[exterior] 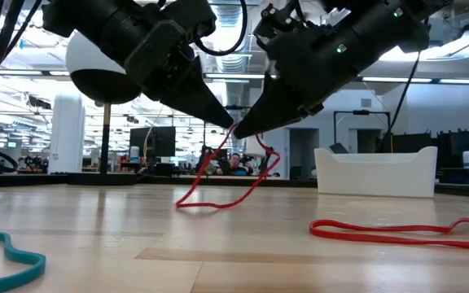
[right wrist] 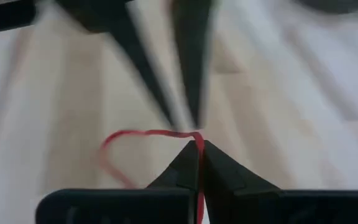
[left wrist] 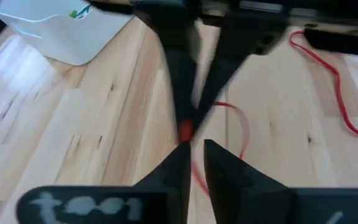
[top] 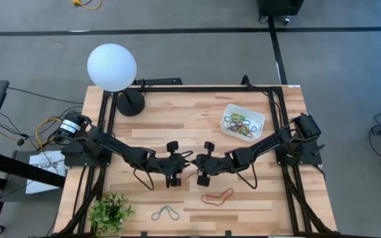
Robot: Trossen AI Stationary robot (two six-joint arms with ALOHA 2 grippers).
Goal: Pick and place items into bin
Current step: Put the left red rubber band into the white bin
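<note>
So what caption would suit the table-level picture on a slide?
Two dark grippers, left and right, meet tip to tip over the wooden table, lifting a thin red rubber-band loop whose lower end trails on the wood.

Two dark, near-black jointed arms, slender along the links and bulkier at the joints, each mounted on a blocky black base at the table's 9 and 3 o'clock edges. Black cables looped loosely beneath each forearm. Yellow and orange wiring bundled at the left base. Left gripper [exterior: 228,122] and right gripper [exterior: 239,130] each ending in two matte black fingers, wedge-shaped and tapering to narrow points. Chunky black housing behind the fingers, with small green lights glinting on the right one. Faint whitish marking across the left gripper's body, too blurred to read.
</note>
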